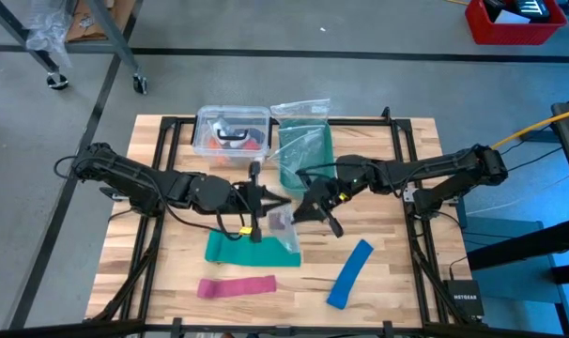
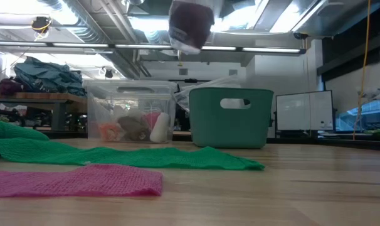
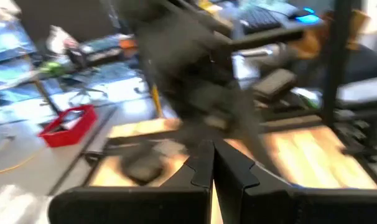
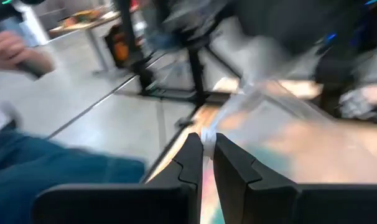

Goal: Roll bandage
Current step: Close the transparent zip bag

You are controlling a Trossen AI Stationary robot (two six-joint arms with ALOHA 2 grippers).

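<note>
The bandage (image 2: 190, 22) is a small purple roll inside a clear plastic bag (image 1: 286, 235). The bag hangs above the table's middle, between my two grippers. My right gripper (image 4: 207, 146) reaches in from the table's right and is shut on the bag's clear film. My left gripper (image 3: 212, 158) reaches in from the left and is shut, close beside the bag in the high view (image 1: 266, 200). The left wrist view is blurred and shows nothing between that gripper's fingers. My right gripper pinches a bunched edge of the bag's clear film (image 4: 208, 134) between its two fingers, coming nearly level from the table's right. The bag hangs lifted clear of the table, with the purple roll (image 1: 281, 223) low inside it. My left gripper: I cannot tell whether it touches the bag.
Under the bag lies a green cloth (image 1: 233, 249). A pink strip (image 1: 236, 286) lies near the front edge and a blue strip (image 1: 350, 272) at the front right. A clear box (image 1: 233, 131) and a teal basket (image 1: 303, 155) with a plastic bag in it stand at the back.
</note>
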